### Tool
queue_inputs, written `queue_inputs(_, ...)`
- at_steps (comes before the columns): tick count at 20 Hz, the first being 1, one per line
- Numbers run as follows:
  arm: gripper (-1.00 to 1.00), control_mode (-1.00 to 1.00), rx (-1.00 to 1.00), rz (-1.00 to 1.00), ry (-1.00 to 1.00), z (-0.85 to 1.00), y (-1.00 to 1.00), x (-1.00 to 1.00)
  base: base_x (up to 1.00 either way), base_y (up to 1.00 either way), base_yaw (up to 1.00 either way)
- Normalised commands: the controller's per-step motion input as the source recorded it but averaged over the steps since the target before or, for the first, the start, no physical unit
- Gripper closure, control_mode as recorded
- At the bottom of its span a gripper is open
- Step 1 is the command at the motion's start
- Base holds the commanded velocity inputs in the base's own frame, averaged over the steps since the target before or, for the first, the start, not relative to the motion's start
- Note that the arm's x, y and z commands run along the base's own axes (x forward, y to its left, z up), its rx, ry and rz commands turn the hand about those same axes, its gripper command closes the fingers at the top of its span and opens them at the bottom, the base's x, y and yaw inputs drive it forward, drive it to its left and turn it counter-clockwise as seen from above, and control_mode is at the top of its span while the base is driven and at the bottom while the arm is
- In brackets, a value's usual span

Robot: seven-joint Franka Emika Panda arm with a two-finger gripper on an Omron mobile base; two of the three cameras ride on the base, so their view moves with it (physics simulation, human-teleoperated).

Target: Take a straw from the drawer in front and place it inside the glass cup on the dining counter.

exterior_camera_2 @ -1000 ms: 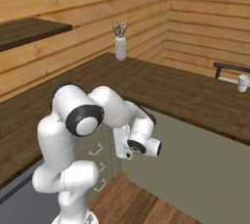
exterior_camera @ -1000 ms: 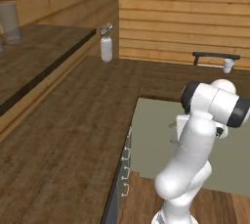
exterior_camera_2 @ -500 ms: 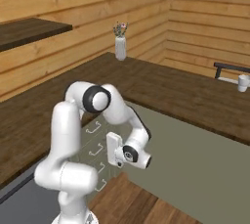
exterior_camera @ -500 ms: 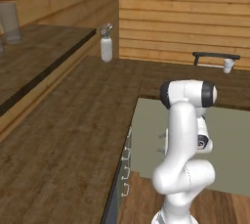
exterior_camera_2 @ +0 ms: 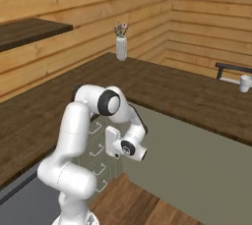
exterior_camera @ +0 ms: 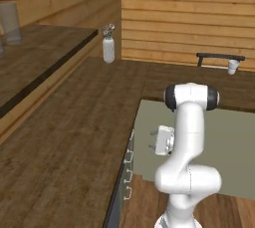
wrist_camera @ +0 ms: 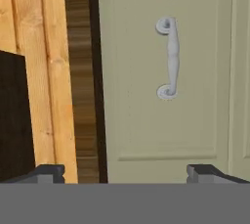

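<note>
My gripper (wrist_camera: 126,173) is open, its two dark fingertips (wrist_camera: 46,171) wide apart with nothing between them. It hangs low beside the cabinet, level with a shut sage-green drawer front (wrist_camera: 146,120) that carries a curved metal handle (wrist_camera: 168,57), and stays short of it. From the base, the gripper (exterior_camera: 153,140) points at the stacked handles (exterior_camera: 128,172). The gripper (exterior_camera_2: 112,142) also sits just right of these handles (exterior_camera_2: 96,145). The small whitish glass cup (exterior_camera: 232,66) (exterior_camera_2: 244,82) stands far off on the dark wood dining counter (exterior_camera: 174,75). The straw is hidden.
A white flower vase (exterior_camera: 108,48) (exterior_camera_2: 121,46) stands at the counter's back. A tall grey glass (exterior_camera: 10,20) sits on the raised shelf at left. A dark-framed chair (exterior_camera: 219,57) is beside the cup. Plank floor (exterior_camera_2: 142,204) lies below the cabinet.
The arm has swung the hand from behind its body to the cabinet side, now facing the drawer handles. The jaws stayed open.
</note>
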Motion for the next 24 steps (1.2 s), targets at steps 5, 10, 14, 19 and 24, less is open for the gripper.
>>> queue_inputs(5, -1.0, -1.0, -0.03, 0.0, 0.0, -0.11, 0.58, 0.59, 0.0, 0.0, 0.0)
queue_inputs(10, -1.0, -1.0, -0.04, 0.0, 0.0, -0.28, 0.56, 0.39, 0.0, 0.0, 0.0)
queue_inputs(14, -1.0, -1.0, -0.05, -0.02, 0.0, -0.29, 0.33, 0.31, 0.0, 0.0, 0.0)
queue_inputs(19, -1.0, -1.0, -0.05, -0.05, 0.0, -0.3, 0.06, 0.25, 0.0, 0.0, 0.0)
queue_inputs(24, -1.0, -1.0, -0.03, -0.07, 0.02, -0.34, 0.0, 0.32, 0.0, 0.0, 0.0)
